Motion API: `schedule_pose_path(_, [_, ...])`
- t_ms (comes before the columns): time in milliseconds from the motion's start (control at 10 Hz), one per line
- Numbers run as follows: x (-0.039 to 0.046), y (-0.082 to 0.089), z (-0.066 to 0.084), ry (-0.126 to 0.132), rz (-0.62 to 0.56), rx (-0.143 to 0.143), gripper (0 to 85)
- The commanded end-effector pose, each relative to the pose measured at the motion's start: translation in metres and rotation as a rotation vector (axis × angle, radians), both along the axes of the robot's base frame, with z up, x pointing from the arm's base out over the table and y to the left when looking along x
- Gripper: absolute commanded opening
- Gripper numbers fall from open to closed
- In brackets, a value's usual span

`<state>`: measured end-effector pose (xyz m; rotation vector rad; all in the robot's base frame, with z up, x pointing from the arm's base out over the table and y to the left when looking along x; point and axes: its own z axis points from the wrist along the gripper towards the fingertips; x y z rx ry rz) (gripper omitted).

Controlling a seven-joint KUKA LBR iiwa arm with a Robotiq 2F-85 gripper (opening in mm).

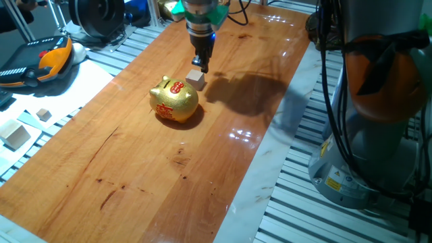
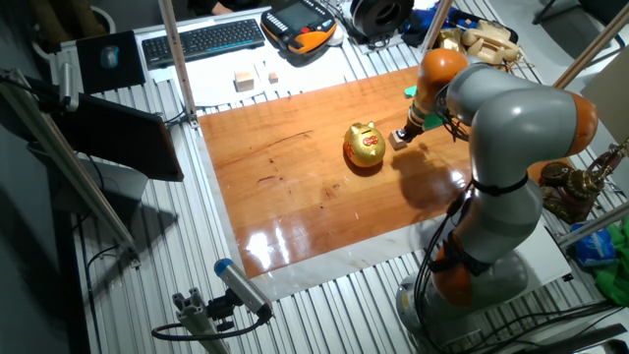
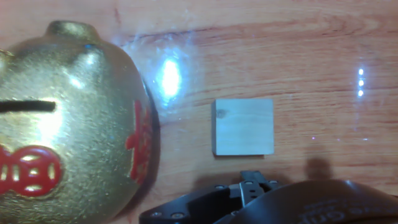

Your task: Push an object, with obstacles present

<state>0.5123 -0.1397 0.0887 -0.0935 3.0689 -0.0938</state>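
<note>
The object, a small pale wooden cube (image 1: 196, 79) (image 2: 398, 139) (image 3: 244, 126), lies on the wooden table just beyond the obstacle. That obstacle is a shiny golden piggy bank (image 1: 174, 100) (image 2: 366, 145) (image 3: 68, 124) with red markings. A narrow strip of table separates cube and pig. My gripper (image 1: 201, 65) (image 2: 405, 130) (image 3: 252, 182) hangs low right behind the cube, on the side away from the pig, with its fingers pressed together and nothing between them. In the hand view the fingertips sit just short of the cube's near face.
A larger wooden block (image 1: 15, 135) and a tiny cube (image 1: 43, 115) lie off the table's left side on white paper. A teach pendant (image 1: 40, 61) and a keyboard (image 2: 201, 39) lie beyond that. The robot base (image 1: 378, 108) stands at the right.
</note>
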Motion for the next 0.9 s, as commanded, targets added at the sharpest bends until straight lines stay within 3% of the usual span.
schedule_pose_path(0, [0.0012,0.000,-0.005,0.001,0.000,0.002,0.0])
schedule_pose_path(800, [0.0018,-0.005,-0.024,0.008,0.004,0.005,0.0])
